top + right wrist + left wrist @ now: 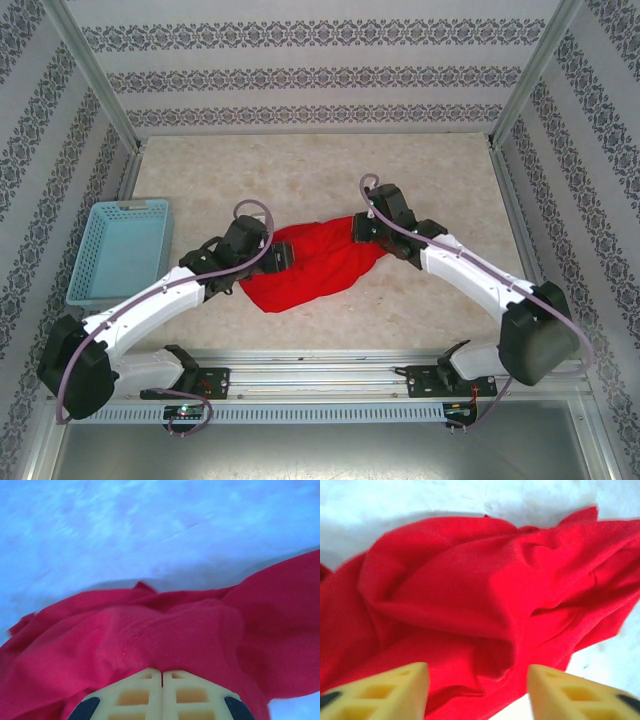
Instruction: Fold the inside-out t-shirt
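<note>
The inside-out t-shirt (312,265) is a bright red, crumpled heap in the middle of the table. My left gripper (277,258) is at its left end. In the left wrist view this gripper (477,685) is open. Its yellow fingers (405,692) stand wide apart over folds of the t-shirt (485,595), and nothing is pinched between them. My right gripper (362,229) is at the shirt's upper right end. In the right wrist view it (161,672) is shut, and the red cloth of the t-shirt (165,630) bunches up right at its closed tips.
A light blue mesh basket (122,250) stands at the table's left edge, left of the left arm. Patterned walls and metal frame posts (95,75) enclose the pale stone-look tabletop (300,175). A metal rail (330,365) runs along the near edge.
</note>
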{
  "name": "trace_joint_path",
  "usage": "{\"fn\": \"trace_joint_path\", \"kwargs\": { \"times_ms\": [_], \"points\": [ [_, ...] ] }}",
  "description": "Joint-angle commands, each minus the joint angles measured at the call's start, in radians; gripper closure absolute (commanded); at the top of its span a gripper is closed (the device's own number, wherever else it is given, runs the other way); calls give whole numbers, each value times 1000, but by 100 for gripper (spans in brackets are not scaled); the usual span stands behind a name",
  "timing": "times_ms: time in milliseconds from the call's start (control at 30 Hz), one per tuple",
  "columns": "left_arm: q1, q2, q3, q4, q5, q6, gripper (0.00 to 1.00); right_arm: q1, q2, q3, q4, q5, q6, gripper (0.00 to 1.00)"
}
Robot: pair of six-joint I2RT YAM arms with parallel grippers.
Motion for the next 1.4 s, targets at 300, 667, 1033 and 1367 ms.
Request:
{"fn": "trace_joint_path", "kwargs": {
  "times_ms": [300, 667, 1033, 1367],
  "points": [
    [-119, 183, 76, 89, -113, 273, 0, 123, -229, -14, 7, -137, 35, 100],
    [-67, 265, 130, 146, -160, 235, 37, 134, -290, -72, -108, 18, -42, 100],
    [-67, 295, 124, 114, -145, 261, 85, 94, -294, -138, -97, 89, -31, 100],
    [-52, 307, 145, 216, -11, 163, 95, -127, -80, -126, -44, 42, 20, 82]
  ]
}}
